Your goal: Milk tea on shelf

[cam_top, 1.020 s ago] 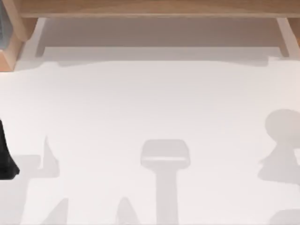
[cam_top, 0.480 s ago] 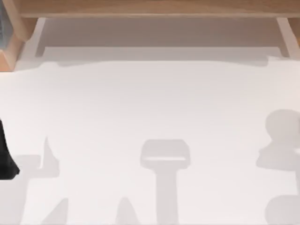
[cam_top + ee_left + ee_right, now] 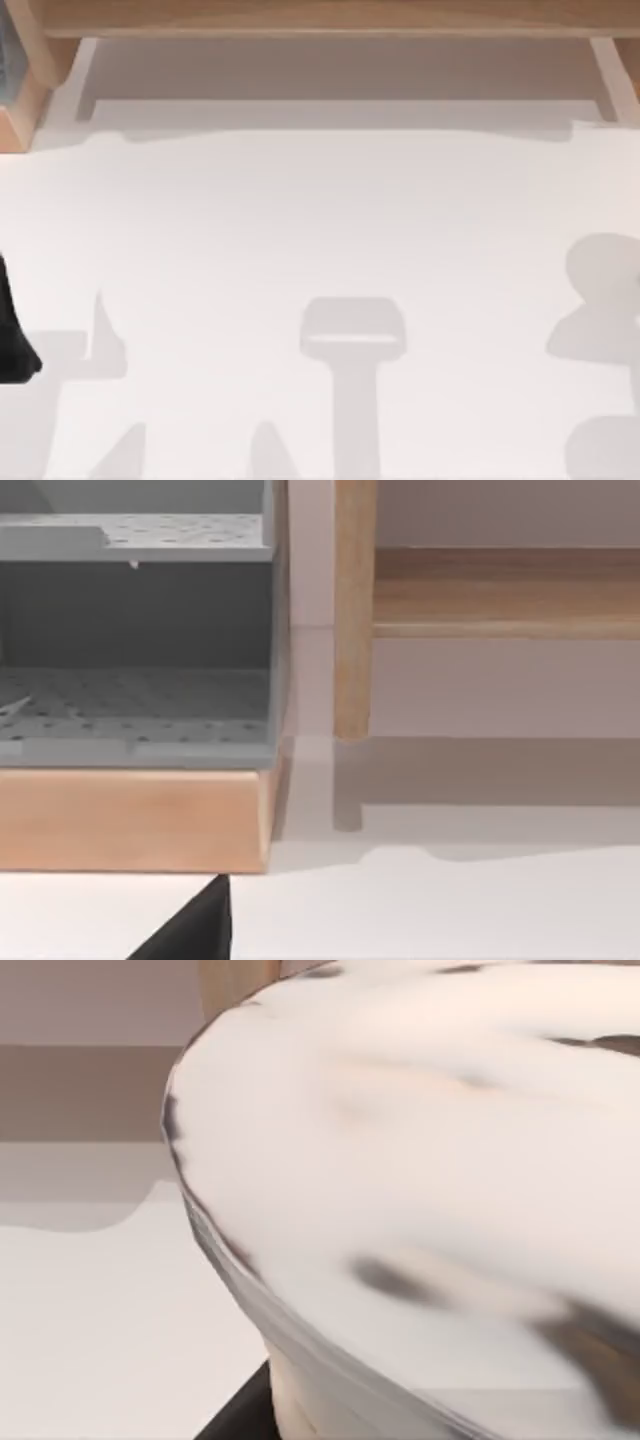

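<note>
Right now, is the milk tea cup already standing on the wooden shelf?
No: the shelf board is bare, and the milk tea sits right against the right wrist camera.

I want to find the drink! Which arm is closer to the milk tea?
Right. The milk tea sits right up against the right wrist camera. The left arm is parked at the table's left edge.

Open worktop (image 3: 320, 220) spans left to right; the shelf (image 3: 320, 18) bars the far edge, a grey rack (image 3: 135, 630) its far-left corner.
</note>
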Motion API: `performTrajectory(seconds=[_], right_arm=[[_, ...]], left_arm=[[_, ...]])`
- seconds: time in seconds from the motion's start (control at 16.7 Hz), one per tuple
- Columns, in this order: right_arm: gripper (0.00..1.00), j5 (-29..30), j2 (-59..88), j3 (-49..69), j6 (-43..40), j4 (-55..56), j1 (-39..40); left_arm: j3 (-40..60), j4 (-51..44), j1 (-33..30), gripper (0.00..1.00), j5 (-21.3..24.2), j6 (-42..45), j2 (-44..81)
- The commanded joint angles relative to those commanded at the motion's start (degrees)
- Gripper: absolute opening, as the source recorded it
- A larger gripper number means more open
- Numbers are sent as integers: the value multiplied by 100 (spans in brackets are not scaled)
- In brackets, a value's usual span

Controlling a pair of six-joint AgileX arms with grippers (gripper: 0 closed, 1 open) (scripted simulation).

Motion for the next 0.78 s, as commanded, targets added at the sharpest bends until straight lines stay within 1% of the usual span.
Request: performTrajectory(seconds=[0.18, 0.24, 0.78], right_arm=[[2, 0, 0, 0, 0, 0, 0], [0, 0, 0, 0, 0, 0, 0], [0, -2, -20, -6, 10, -22, -5]], left_arm=[[0, 0, 0, 100, 0, 0, 0], [0, 0, 0, 100, 0, 0, 0], [0, 0, 0, 100, 0, 0, 0]])
